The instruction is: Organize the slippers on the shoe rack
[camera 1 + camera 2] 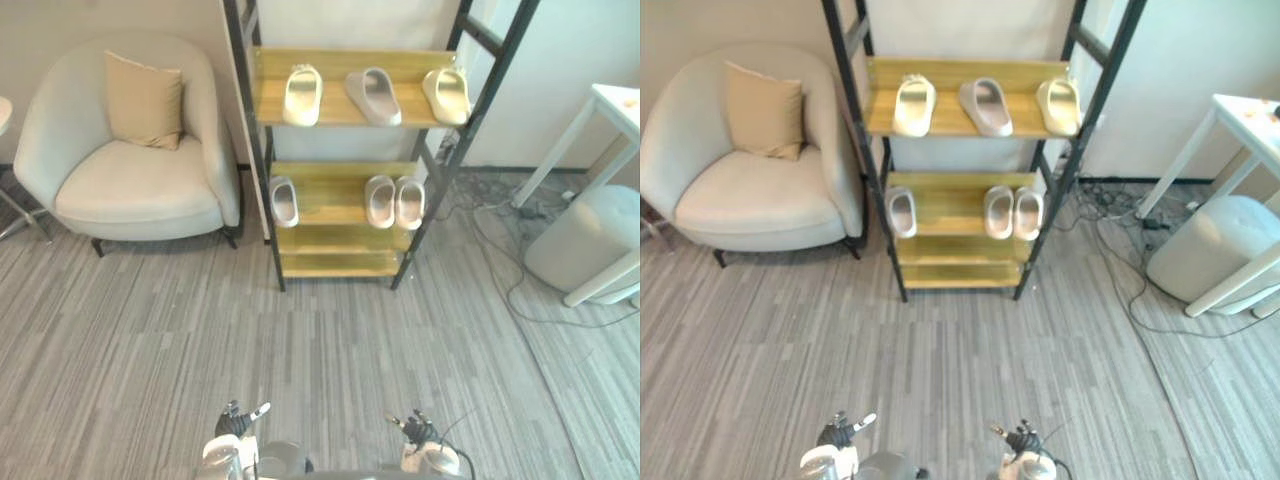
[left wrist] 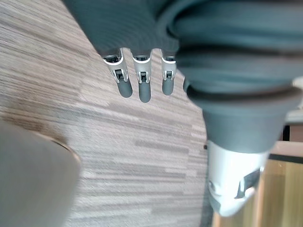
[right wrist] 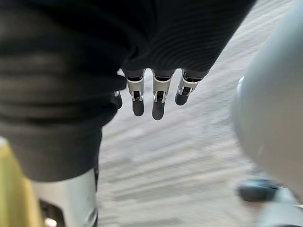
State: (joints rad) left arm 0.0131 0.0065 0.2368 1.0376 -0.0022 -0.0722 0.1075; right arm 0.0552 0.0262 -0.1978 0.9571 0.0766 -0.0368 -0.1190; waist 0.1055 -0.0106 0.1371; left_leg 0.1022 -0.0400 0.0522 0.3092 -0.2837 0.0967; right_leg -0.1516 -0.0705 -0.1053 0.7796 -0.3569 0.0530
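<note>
Currently the shoe rack (image 1: 335,205) holds six slippers (image 1: 302,95), three above three.

Shoe rack (image 1: 330,200), three slippers (image 1: 373,95) on each of two shelves

The shoe rack (image 1: 330,200) has a black frame and yellow wooden shelves, its slippers are cream (image 1: 302,95) and pale grey (image 1: 380,201), the floor (image 1: 300,350) is grey-striped, the armchair (image 1: 130,190) off-white, its cushion (image 1: 145,100) tan.

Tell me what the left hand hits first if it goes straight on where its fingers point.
Probably the carpet floor: the left hand aims at it with nothing between, though depth is unclear.
</note>
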